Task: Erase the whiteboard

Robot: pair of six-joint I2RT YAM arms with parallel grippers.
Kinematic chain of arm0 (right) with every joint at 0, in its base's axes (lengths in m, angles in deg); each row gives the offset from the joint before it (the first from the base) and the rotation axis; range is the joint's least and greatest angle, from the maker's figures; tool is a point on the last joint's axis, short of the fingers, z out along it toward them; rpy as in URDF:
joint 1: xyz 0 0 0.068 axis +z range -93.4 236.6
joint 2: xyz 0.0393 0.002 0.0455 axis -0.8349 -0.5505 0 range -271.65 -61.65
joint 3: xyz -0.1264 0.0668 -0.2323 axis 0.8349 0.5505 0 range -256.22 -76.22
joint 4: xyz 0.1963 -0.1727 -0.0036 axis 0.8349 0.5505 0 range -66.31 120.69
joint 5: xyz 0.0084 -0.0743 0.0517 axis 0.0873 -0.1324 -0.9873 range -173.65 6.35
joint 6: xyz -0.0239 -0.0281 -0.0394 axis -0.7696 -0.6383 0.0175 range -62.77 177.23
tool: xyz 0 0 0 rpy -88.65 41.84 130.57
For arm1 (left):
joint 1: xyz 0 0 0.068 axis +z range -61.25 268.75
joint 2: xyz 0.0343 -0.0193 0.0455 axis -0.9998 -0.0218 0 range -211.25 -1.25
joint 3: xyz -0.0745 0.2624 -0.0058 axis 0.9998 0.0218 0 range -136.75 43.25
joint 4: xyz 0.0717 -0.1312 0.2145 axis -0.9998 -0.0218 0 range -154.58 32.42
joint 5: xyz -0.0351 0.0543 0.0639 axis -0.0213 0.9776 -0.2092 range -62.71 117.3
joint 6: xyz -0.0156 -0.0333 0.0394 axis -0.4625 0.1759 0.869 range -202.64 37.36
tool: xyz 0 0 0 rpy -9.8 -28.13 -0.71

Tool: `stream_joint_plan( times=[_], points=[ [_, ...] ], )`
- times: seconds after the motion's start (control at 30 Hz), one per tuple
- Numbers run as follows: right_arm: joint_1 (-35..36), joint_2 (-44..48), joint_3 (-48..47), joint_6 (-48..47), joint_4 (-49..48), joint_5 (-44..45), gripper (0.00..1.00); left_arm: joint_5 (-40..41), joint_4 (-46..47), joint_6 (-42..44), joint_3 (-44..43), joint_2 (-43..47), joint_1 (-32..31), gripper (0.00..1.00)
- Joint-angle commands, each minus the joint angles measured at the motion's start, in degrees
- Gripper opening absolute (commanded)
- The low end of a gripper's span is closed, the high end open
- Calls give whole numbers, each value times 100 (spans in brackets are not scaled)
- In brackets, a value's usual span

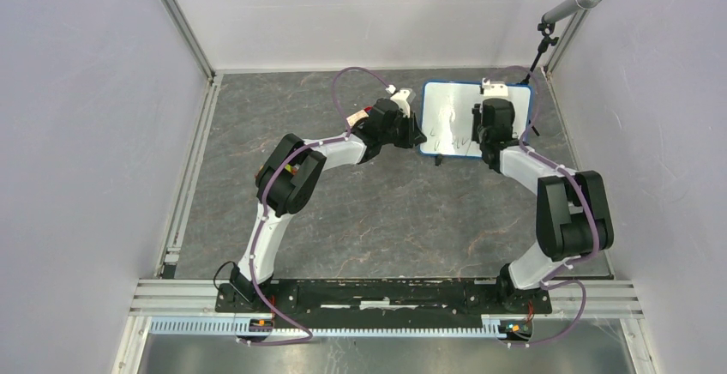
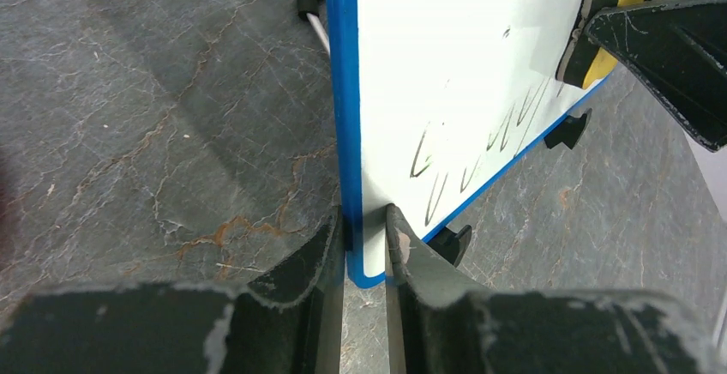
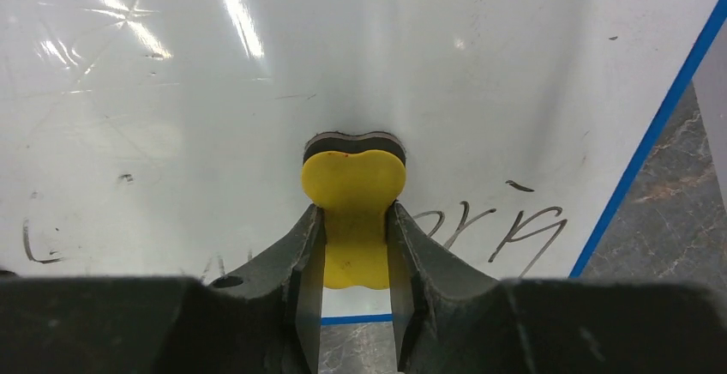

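Meanwhile the whiteboard [image 1: 447, 108] sat at the far right of the grey surface [image 1: 369, 220], with black scribbles along its near part. The left jaws were clamped on its blue rim near a corner. The right jaws gripped a yellow eraser [image 3: 353, 181], its dark felt pressed against the board's face.

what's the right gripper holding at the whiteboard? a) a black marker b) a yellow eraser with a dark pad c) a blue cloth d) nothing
b: the right wrist view shows the right gripper shut on a yellow eraser, its dark pad facing the whiteboard.
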Motion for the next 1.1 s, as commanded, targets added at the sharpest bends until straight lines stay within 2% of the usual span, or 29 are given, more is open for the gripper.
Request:
stream_joint_plan(
  times=[0.0,0.13,0.23,0.33,0.43,0.57,0.87,1.0,1.07],
  points=[
    [203,14,139,101,-190,297,34,453,-505,408,167,-63,40,2],
    [917,-263,-155,331,-292,140,35,453,-509,413,157,-64,40,2],
    [1496,-737,-777,335,-198,128,35,459,-518,411,150,-72,40,2],
    [1663,-1164,-1395,573,16,23,35,463,-565,405,105,-89,39,2],
    [1646,-1241,-1569,689,64,180,35,479,-575,399,99,-90,40,2],
    [1343,-1021,-1253,651,96,493,35,466,-607,399,73,-107,38,2],
    [-413,-147,32,584,16,528,34,462,-654,400,26,-140,38,2],
    [-628,-150,-2,441,132,630,34,452,-700,402,-24,-159,35,2],
    [-586,-131,-8,461,108,387,34,453,-732,399,-52,-176,35,2]
  ],
)
